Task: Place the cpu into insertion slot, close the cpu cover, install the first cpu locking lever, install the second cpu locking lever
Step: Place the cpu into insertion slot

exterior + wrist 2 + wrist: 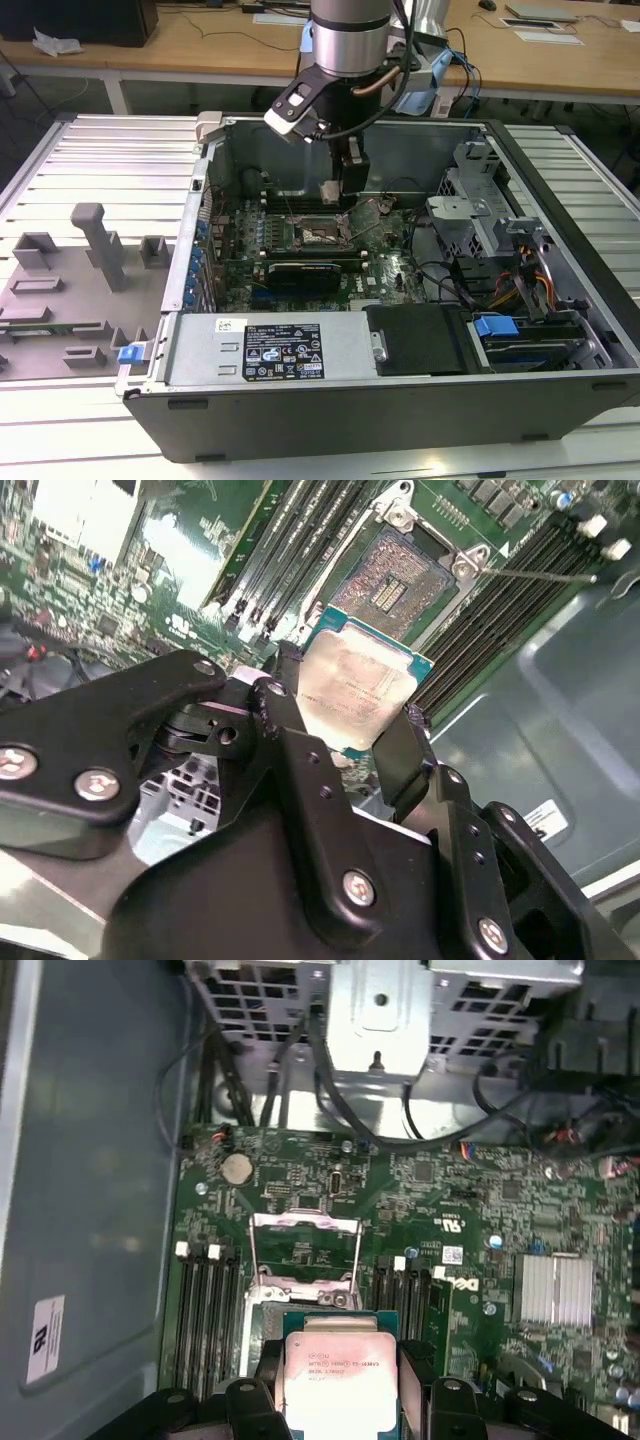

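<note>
Misalignment is my worry: my fingers (288, 725) clench the cpu (350, 685) by two edges, above the slot (400, 580) and not yet in it. If it comes down crooked, I think contacts may bend. The cover (305, 1223) stands open beside the slot.

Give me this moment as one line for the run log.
gripper: shut on cpu | cpu: held above insertion slot, not seated | cpu cover: raised open
</note>
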Robot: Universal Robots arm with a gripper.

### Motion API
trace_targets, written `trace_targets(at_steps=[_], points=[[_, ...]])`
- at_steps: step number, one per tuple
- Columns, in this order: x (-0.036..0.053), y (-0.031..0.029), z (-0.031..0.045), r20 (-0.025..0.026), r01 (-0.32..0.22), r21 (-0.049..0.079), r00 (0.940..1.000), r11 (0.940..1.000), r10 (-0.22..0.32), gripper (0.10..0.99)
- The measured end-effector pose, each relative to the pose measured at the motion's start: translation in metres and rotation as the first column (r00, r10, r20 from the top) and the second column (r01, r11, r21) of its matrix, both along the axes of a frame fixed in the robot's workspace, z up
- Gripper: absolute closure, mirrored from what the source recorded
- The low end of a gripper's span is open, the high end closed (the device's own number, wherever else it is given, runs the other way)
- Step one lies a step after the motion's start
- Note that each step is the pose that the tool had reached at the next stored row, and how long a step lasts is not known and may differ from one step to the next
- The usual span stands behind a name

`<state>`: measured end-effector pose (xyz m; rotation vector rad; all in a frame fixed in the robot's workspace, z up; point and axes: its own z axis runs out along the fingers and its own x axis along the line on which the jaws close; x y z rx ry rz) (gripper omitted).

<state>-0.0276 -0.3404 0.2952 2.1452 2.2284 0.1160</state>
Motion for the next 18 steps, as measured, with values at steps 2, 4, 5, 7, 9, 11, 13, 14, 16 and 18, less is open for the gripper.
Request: trace_targets(at_steps=[2,4,5,7,9,11,13,14,16,18], points=[[0.0000,0.0000,-0.0018,0.0000,0.028,0.000,0.9996,0.9996,-0.028,0.545],[-0.0005,0.0002,-0.0044,0.0000,0.050,0.000,0.9988,0.9988,-0.050,0.545],[-0.0009,0.0005,-0.0056,0.0000,0.054,0.000,0.9986,0.9986,-0.054,0.545],[-0.0025,0.0009,-0.0080,0.0000,0.054,0.000,0.9985,0.9985,-0.054,0.545],[-0.0049,0.0011,-0.0109,0.0002,0.054,0.000,0.9985,0.9985,-0.054,0.545],[-0.0072,0.0013,-0.0137,0.0007,0.052,0.000,0.9987,0.9987,-0.052,0.545],[-0.0081,0.0015,-0.0165,0.0008,0.047,0.000,0.9989,0.9989,-0.047,0.545],[-0.0083,0.0017,-0.0180,0.0008,0.045,0.000,0.9990,0.9990,-0.045,0.545],[-0.0085,0.0029,-0.0223,0.0008,0.039,0.000,0.9992,0.9992,-0.039,0.545],[-0.0085,0.0040,-0.0245,0.0008,0.037,0.000,0.9993,0.9993,-0.037,0.545]])
